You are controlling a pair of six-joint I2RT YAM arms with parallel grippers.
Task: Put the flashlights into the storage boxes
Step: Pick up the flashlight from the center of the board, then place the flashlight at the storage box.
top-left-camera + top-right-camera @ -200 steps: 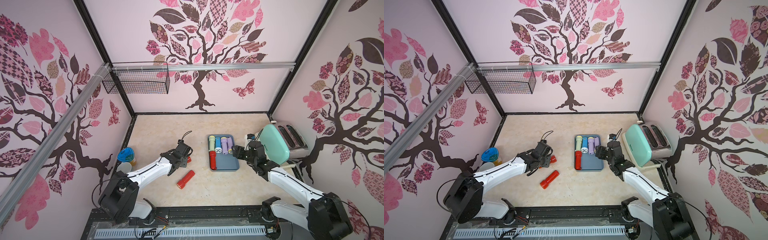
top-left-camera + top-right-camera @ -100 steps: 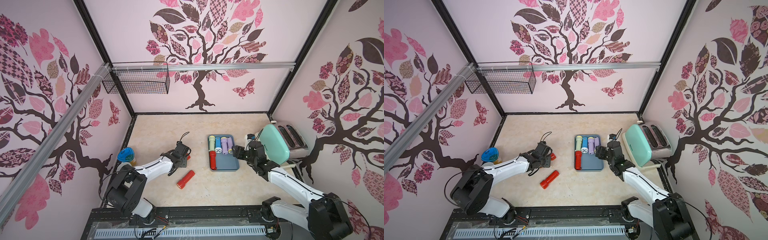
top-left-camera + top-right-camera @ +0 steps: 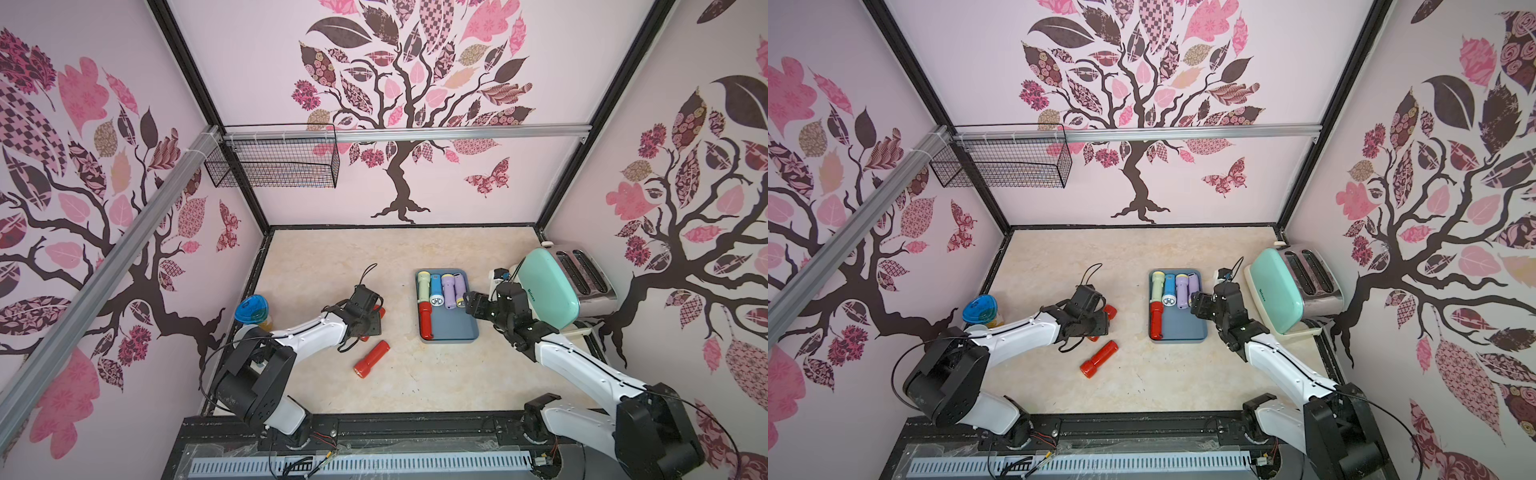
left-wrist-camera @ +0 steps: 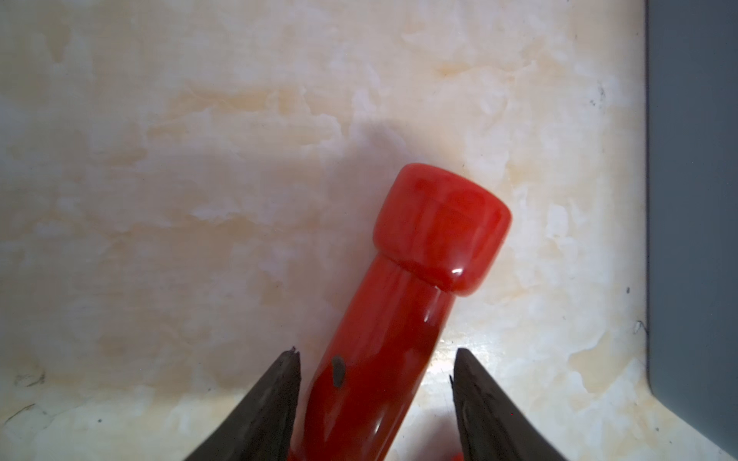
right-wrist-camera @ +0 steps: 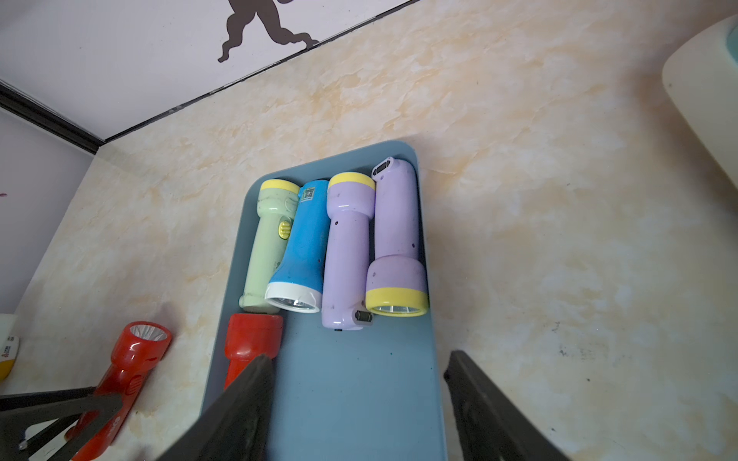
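Two red flashlights (image 3: 372,358) (image 4: 399,319) lie outside the tray (image 3: 451,328), toaster (image 3: 548,286) nearby.

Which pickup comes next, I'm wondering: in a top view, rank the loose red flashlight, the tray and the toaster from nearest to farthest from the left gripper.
1. Loose red flashlight, just base-side of the left gripper.
2. Tray, to its right.
3. Toaster, far right, beyond the tray.

Blue tray (image 3: 453,328) w/ 5 flashlights (image 3: 435,291) — 2 red ones (image 3: 371,359) lying outside.
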